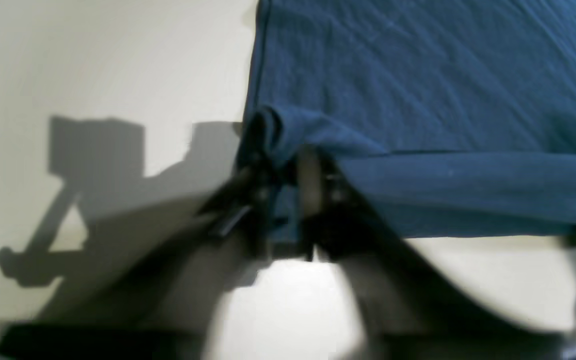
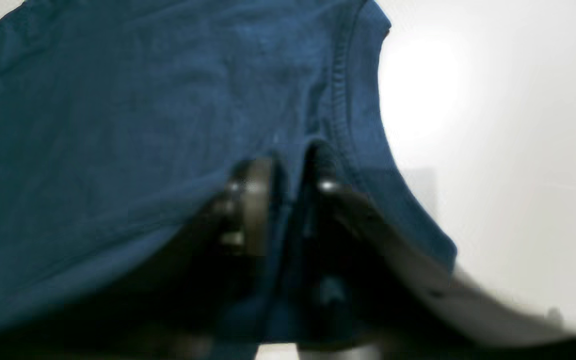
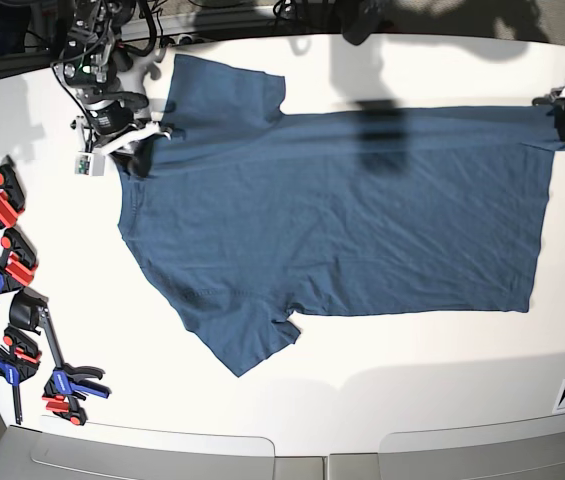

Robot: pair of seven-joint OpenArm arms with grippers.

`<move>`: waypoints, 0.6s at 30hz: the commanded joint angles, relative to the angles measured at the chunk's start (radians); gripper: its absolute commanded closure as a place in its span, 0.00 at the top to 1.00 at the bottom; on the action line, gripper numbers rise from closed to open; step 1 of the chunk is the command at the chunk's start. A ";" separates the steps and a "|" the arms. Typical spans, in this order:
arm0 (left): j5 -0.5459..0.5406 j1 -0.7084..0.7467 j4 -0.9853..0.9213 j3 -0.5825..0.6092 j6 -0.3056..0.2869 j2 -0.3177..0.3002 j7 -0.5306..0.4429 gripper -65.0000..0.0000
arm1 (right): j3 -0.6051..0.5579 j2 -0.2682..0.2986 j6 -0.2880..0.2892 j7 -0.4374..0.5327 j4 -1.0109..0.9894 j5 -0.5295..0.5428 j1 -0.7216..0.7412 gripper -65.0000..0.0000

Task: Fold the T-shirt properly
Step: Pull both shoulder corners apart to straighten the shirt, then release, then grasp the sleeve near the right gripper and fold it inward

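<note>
I see the dark navy-blue, short-sleeved cotton T-shirt (image 3: pixel 342 210) spread across the white tabletop (image 3: pixel 382 370), neck to the left of the base view and hem to the right, one sleeve pointing to the far side and the other towards the near side. The fabric is softly wrinkled and a long strip along the far side is folded over, from collar to hem.

My right gripper (image 2: pixel 288 175) sits at the shirt's far left part, by the collar. In its wrist view the stitched neck band (image 2: pixel 343 100) curves just beside the fingers (image 2: pixel 255 200), and a fold of blue cloth runs up between the two of them. The jaws stand a little apart with the cloth between; I cannot tell whether they pinch it or have let go.

My left gripper (image 1: pixel 288 185) is at the far right corner of the hem. Its wrist view is blurred, but a bunched ridge of the hem (image 1: pixel 278 130) rises at the fingertips, and blue fabric shows in the gap between the fingers (image 1: pixel 310 182). Here too I cannot tell whether the grip is firm or loose.

Along the left edge of the table lie several blue spring clamps with red tips (image 3: pixel 7 260), well apart from the shirt.
</note>
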 commanded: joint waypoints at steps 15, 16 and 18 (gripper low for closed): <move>-0.005 0.006 0.045 -0.205 0.003 -0.029 -0.011 0.34 | 0.191 0.014 0.037 -0.199 0.155 0.253 -0.062 0.47; -0.006 0.008 0.052 -0.230 0.003 -0.035 -0.003 0.34 | 0.206 0.013 0.042 -0.210 0.168 0.284 -0.080 0.47; -0.005 0.008 0.064 -0.275 0.003 -0.045 0.008 0.34 | 0.229 0.011 0.042 -0.213 0.186 0.318 -0.125 0.47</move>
